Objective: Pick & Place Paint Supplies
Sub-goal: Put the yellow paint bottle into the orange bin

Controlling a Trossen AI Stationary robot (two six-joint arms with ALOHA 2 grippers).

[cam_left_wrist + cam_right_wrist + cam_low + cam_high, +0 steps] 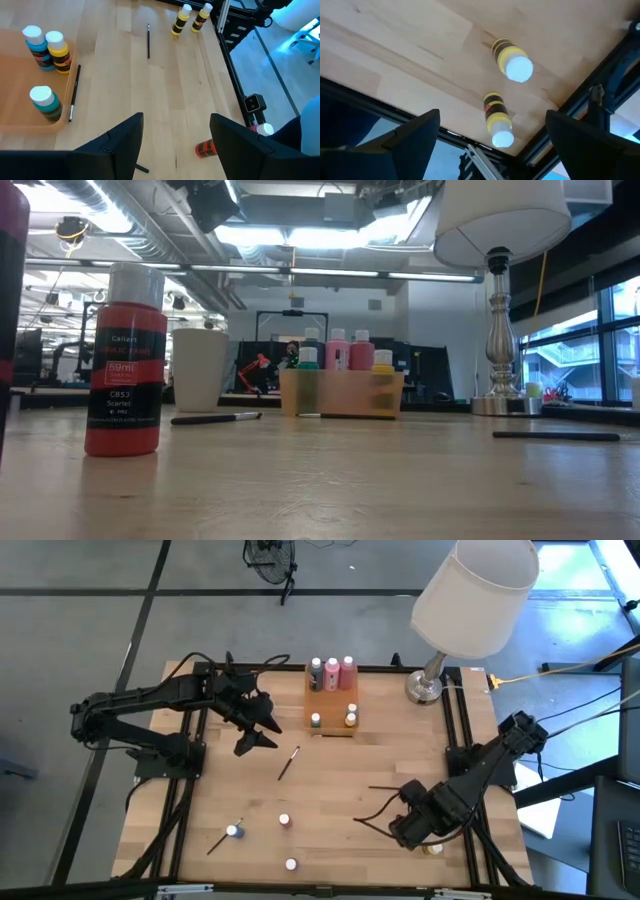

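1. Red paint pot (124, 360) stands near the low camera, loose on the table (330, 790)
2. Right gripper (487, 135) hovers, fingers apart, over two yellow pots (512, 60) near the edge; a nudge might roll them off
3. Left gripper (175, 140) spread empty beside the tray (15, 125)

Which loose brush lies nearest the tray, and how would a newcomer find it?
Start at the orange tray near the table's far edge, beside the lamp base. Right along its front edge lies a thin dark paintbrush, parallel to it. Unlike the other brushes, it lies right beside the tray.
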